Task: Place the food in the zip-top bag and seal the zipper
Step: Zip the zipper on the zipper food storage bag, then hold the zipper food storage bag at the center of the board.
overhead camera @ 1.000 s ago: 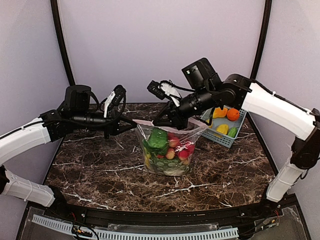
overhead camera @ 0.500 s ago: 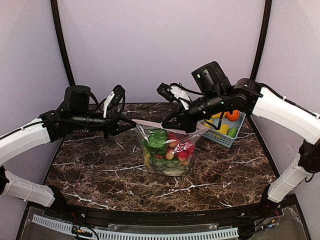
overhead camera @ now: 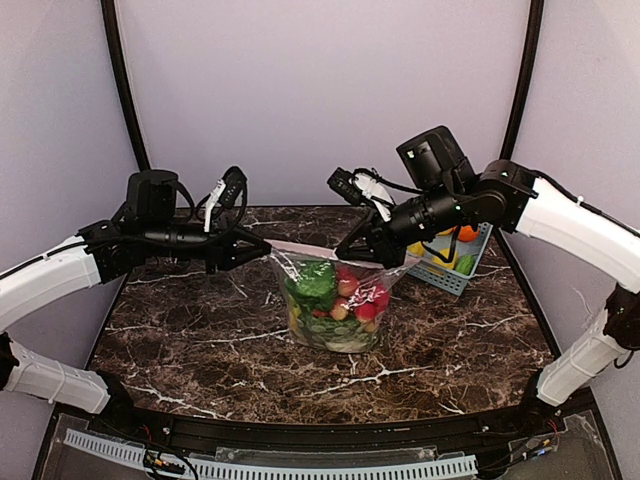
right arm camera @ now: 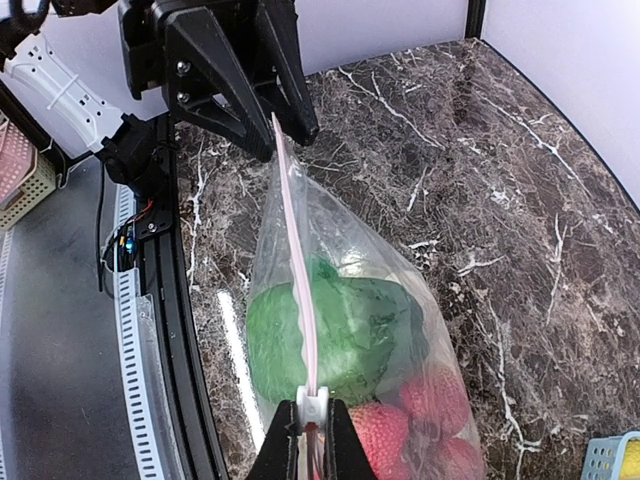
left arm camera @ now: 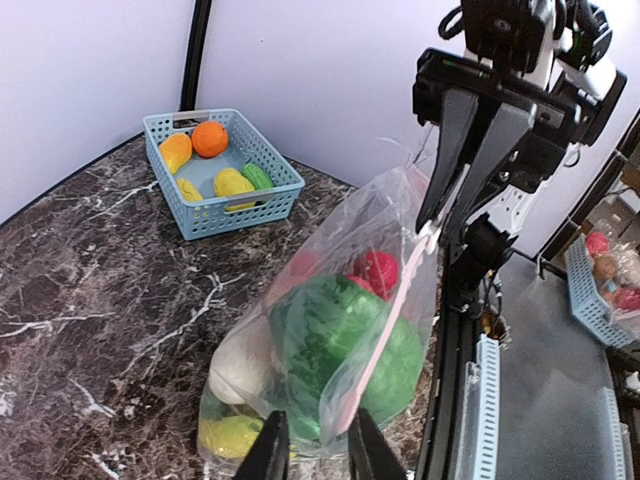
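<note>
The zip-top bag [overhead camera: 335, 300] stands on the marble, stretched between both grippers. It holds the food: a green leafy piece [left arm camera: 340, 340], red fruits [right arm camera: 440, 400], a white piece [left arm camera: 240, 365] and a yellow one [left arm camera: 230, 435]. The pink zipper [right arm camera: 295, 260] runs taut along its mouth. My right gripper [right arm camera: 313, 415] is shut on the zipper's white slider [right arm camera: 314, 396], right of the bag [overhead camera: 352, 252]. My left gripper [left arm camera: 317, 450] stands slightly open at the bag's left corner [overhead camera: 262, 248]. The end of the strip lies between its fingers [left arm camera: 270, 450].
A blue slatted basket [overhead camera: 452, 280] with orange, yellow and green toy pieces sits at the back right, behind the right arm. The black table rail [right arm camera: 180, 330] runs close beside the bag. Another basket [left arm camera: 595, 300] stands off the table.
My right gripper has slid to the right along the zipper, away from the left gripper. The left jaws have parted a little. The bag has stayed in place.
</note>
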`<state>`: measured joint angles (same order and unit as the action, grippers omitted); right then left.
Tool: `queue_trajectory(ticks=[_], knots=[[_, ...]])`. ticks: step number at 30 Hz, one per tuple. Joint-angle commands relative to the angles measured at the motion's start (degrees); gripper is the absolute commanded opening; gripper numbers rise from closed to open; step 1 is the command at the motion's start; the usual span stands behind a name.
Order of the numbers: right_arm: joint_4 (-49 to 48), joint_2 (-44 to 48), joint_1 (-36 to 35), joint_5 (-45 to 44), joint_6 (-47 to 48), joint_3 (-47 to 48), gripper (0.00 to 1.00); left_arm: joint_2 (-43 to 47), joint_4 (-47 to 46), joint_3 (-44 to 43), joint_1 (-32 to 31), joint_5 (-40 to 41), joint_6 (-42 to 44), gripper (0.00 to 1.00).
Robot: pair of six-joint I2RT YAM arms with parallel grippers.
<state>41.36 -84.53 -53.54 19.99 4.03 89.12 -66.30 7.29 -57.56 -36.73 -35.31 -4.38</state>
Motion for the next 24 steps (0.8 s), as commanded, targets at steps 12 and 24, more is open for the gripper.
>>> queue_trajectory(ticks=[12, 24], knots=[[1.00, -1.19, 0.46, 3.86, -0.43, 1.08, 0.00, -3.36, -3.15, -0.07, -0.26, -13.24, -1.34, 0.68], [0.97, -2.06, 0.45, 4.46, -1.85, 1.25, 0.00, -4.59, -5.52, -1.91, -0.26, -14.19, -3.46, 0.05]])
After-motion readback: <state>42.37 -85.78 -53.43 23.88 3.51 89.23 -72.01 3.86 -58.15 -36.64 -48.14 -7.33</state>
